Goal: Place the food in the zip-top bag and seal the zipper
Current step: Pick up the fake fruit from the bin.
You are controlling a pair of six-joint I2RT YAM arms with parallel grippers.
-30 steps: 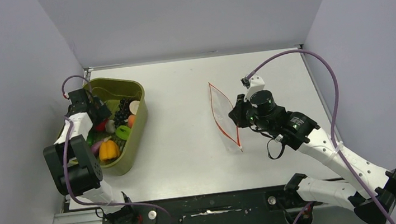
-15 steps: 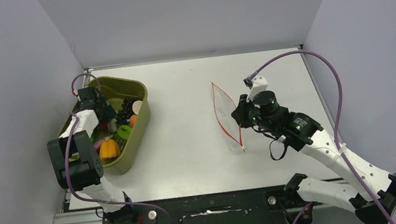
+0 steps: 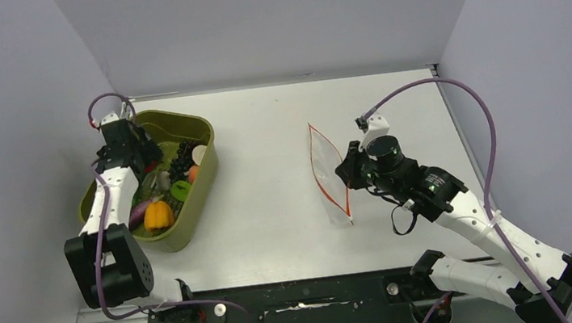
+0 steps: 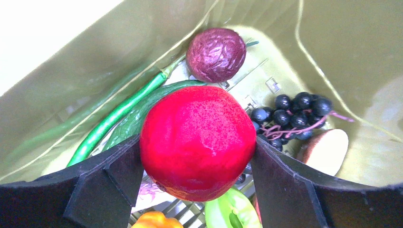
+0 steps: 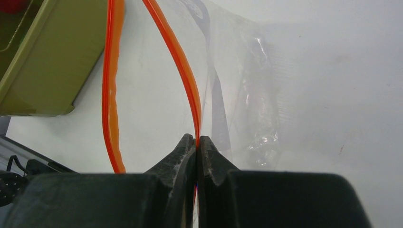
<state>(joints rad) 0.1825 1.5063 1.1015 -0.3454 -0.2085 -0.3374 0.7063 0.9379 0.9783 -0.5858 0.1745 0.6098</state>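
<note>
Olive-green tub (image 4: pixel 356 57), red fruit (image 4: pixel 197 142), orange-red zipper (image 5: pixel 183 76)

Overhead wide; wrist cams close; all share tub (image 3: pixel 204 180).

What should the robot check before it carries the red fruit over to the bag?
1. The left tool grips the red fruit on both sides: ok.
2. The fruit is above the tub rim: cannot tell.
3. The right tool pinches one strip of the zipper: ok.
4. The bag mouth is open, its strips apart: ok.
5. The mouth is wide enough for the fruit: cannot tell.
</note>
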